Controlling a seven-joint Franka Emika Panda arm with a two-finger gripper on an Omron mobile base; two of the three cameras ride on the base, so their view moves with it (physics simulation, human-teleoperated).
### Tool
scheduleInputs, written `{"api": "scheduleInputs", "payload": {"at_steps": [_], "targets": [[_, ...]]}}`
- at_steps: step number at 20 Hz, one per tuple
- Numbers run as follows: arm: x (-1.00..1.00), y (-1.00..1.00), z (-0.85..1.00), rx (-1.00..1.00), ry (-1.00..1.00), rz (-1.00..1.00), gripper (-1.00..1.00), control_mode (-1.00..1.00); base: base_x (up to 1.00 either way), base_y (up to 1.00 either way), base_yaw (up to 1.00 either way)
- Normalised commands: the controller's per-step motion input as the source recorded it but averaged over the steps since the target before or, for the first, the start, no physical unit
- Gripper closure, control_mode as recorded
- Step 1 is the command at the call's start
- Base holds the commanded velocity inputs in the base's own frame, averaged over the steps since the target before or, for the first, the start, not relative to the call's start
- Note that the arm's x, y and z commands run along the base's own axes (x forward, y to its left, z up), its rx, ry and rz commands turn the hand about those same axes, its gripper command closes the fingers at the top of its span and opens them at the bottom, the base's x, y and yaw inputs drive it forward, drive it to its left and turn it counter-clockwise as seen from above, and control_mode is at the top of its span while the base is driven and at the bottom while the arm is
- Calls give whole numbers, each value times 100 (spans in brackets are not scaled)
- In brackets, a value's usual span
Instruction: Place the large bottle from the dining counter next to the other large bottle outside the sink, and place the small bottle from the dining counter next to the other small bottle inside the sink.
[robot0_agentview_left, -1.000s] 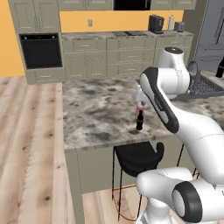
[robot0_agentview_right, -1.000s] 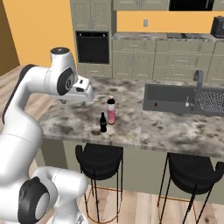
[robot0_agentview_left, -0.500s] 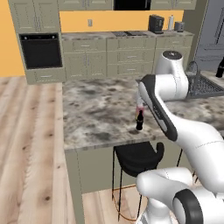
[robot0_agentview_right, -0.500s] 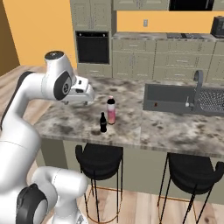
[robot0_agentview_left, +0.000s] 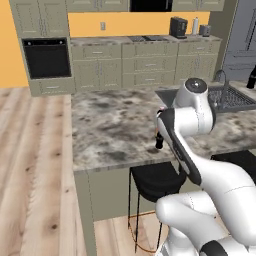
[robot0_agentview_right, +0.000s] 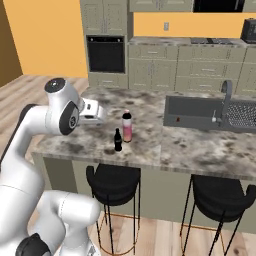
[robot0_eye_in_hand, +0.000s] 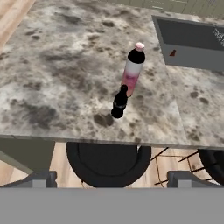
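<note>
Fingers (robot0_eye_in_hand: 43, 177) spread, above large bottle (robot0_eye_in_hand: 133, 70)

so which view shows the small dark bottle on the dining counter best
The hand view: the small bottle stands whole and unblocked just in front of the large bottle. The right base view shows it smaller, beside the pink one. In the left base view the arm partly covers it.

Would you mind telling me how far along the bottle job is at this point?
Nothing looks done yet: the large bottle and the small bottle both stand on the dining counter, close together, short of the sink. Nothing is in hand; the gripper is open beside them, untouching. Both moves remain: the large one outside the sink, the small one inside.
</note>
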Motion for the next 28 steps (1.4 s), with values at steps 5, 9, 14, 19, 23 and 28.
{"api": "scheduleInputs", "payload": {"at_steps": [5,9,14,19,23,28], "targets": [[12,-13,0,0,-2,-1,-100,-100,0,0,0],[19,-16,0,0,0,-1,-100,-100,0,0,0],[22,-12,0,0,0,-1,-100,-100,0,0,0],[24,-11,0,1,0,0,-100,-100,0,0,0],[29,-16,0,3,0,0,-100,-100,0,0,0],[36,-17,0,6,0,0,-100,-100,0,0,0]]}}
